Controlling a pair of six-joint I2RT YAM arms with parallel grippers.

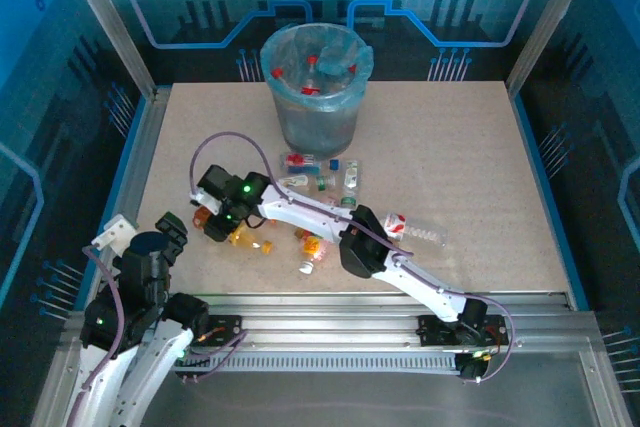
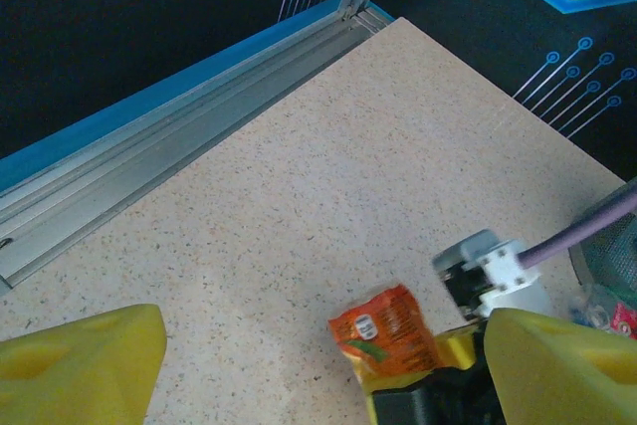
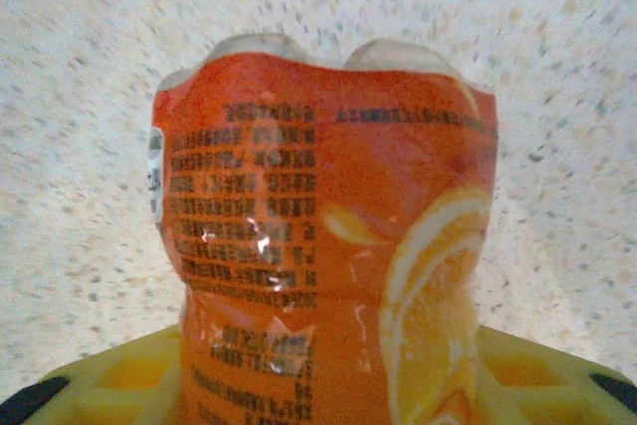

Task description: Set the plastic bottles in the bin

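Right gripper (image 1: 210, 215): was clenched on an orange bottle (image 3: 328, 226), in front and to the left of the bin (image 1: 312, 112). Left gripper (image 1: 145, 237): was spread wide and empty, further out from the bin the same way. Loose bottles (image 1: 322, 181) lay just before the bin, others (image 1: 312, 72) inside it.

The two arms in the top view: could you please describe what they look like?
The left arm and right arm both have white links and black joint housings. A purple cable runs along each, with a small green light. The fingers are yellow.
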